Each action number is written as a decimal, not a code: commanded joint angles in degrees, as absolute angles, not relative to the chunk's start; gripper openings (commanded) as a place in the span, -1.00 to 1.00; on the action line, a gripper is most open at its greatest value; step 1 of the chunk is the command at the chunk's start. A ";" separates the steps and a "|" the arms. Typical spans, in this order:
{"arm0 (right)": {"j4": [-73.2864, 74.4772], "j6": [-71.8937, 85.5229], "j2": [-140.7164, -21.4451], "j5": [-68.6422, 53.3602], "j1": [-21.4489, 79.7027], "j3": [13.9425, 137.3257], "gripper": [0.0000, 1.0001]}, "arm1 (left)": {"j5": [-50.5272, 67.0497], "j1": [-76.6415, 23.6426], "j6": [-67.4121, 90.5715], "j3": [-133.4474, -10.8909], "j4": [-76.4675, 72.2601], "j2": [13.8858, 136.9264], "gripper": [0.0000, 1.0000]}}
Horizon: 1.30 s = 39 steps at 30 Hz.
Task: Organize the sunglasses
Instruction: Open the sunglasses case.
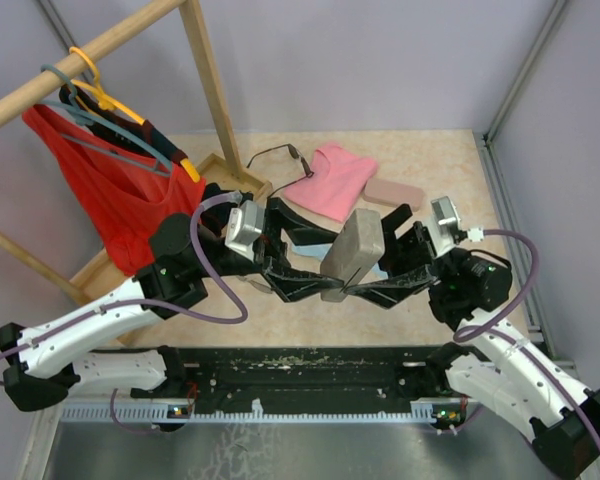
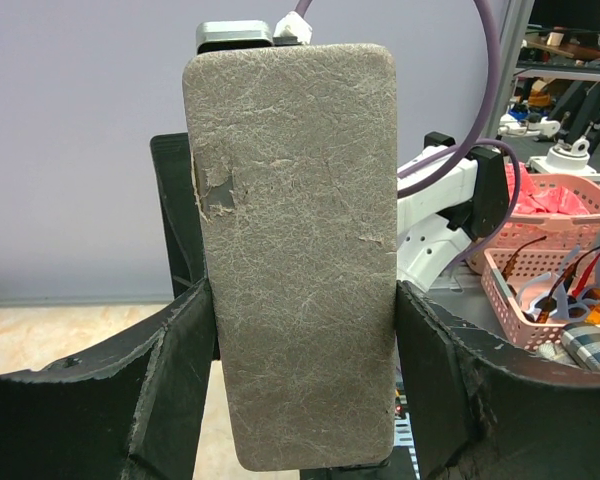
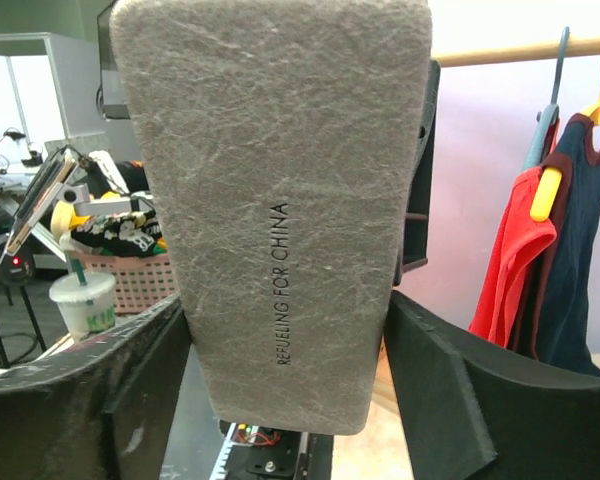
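A grey oblong case (image 1: 355, 245) stands upright above the table's middle, between both grippers. My left gripper (image 1: 335, 268) is shut on it; in the left wrist view the case (image 2: 290, 200) fills the gap and both fingers press its long edges at the gripper (image 2: 305, 380). My right gripper (image 1: 372, 258) meets it from the other side; there the case (image 3: 270, 150), printed with black lettering, sits between the fingers of the gripper (image 3: 285, 370), which lie against both its edges. One pair of sunglasses (image 1: 283, 154), thin and dark, lies at the back by the pink cloth.
A pink cloth (image 1: 332, 180) and a pink case (image 1: 393, 192) lie at the back. A light-blue cloth (image 1: 320, 250) shows under the arms. A wooden rack (image 1: 205, 70) with hangers and a red garment (image 1: 110, 195) stands at the left.
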<state>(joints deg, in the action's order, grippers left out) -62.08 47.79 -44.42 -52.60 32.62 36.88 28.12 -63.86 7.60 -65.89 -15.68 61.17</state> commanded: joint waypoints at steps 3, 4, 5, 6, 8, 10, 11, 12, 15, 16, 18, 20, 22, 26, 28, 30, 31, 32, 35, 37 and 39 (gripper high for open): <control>-62.89 47.04 -43.94 -50.88 33.31 39.75 0.26 | 27.46 -63.80 6.34 -68.07 -17.24 60.78 -0.99; -61.22 46.05 -43.68 -50.50 33.31 39.73 0.21 | 27.20 -63.80 6.21 -67.99 -17.04 60.60 -0.99; -59.60 45.02 -43.35 -50.08 33.31 39.68 0.16 | 26.78 -63.81 6.06 -67.93 -16.85 60.44 -0.99; -57.32 43.75 -42.96 -49.65 33.32 39.83 0.12 | 26.35 -63.81 5.88 -67.89 -16.61 60.22 -0.99; -52.63 40.86 -42.01 -48.55 33.31 40.11 0.01 | 25.12 -63.81 5.40 -67.75 -15.94 59.68 -0.99; -47.17 37.66 -40.96 -46.70 33.31 40.55 -0.12 | 23.59 -63.74 4.88 -67.68 -15.22 59.18 -0.99; -43.67 35.71 -40.42 -45.38 33.31 40.91 -0.17 | 22.87 -63.80 4.51 -67.56 -14.87 59.01 -0.99; -40.21 33.85 -39.71 -43.64 33.31 41.36 -0.21 | 22.06 -63.81 4.20 -67.39 -14.64 58.64 -0.99; -28.62 28.78 -38.50 -36.82 33.31 43.43 -0.38 | 19.04 -63.81 3.31 -66.95 -13.78 58.08 -0.99; -25.36 27.55 -38.30 -34.07 33.31 44.02 -0.46 | 17.85 -63.81 2.87 -66.97 -13.23 57.99 -0.99; -19.91 26.04 -38.05 -28.23 33.31 45.06 -0.62 | 15.12 -63.81 2.33 -66.82 -12.30 57.80 -0.99; -16.68 25.06 -38.30 -24.73 33.31 45.72 -0.70 | 11.99 -63.81 2.05 -66.71 -11.45 57.64 -0.99; -14.86 25.08 -38.53 -21.75 33.30 46.15 -0.74 | 9.08 -63.81 1.78 -66.71 -10.41 57.57 -0.95; -9.57 24.80 -39.59 -16.38 33.31 47.84 -0.90 | 2.24 -63.81 1.78 -67.29 -8.13 57.83 -0.79; -7.73 24.79 -40.03 -14.81 33.31 48.43 -0.99 | -0.49 -63.75 1.84 -67.07 -7.64 57.45 -0.56; -6.42 25.03 -40.56 -13.51 33.31 48.89 -1.00 | -1.86 -63.81 1.83 -66.47 -7.79 56.88 -0.35; -6.12 25.05 -40.80 -13.24 33.31 49.02 -1.00 | -2.20 -63.76 1.84 -66.27 -7.74 56.60 -0.19; -6.14 25.15 -40.84 -13.27 33.31 49.00 -1.00 | -2.47 -63.80 1.85 -66.27 -7.71 56.46 -0.05; -6.92 25.40 -41.08 -13.62 33.31 48.54 -1.00 | -2.78 -63.81 1.89 -66.09 -7.49 56.01 0.25; -7.11 25.36 -41.26 -13.90 33.33 48.47 -1.00 | -3.14 -63.76 2.02 -66.08 -7.22 55.91 0.38; -7.56 25.44 -41.31 -14.72 33.31 48.22 -1.00 | -3.56 -63.81 2.10 -66.23 -6.83 55.78 0.50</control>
<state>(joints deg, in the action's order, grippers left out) -7.90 26.65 -40.75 -22.17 34.35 46.33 -5.56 -63.11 1.54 -65.30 -3.73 59.13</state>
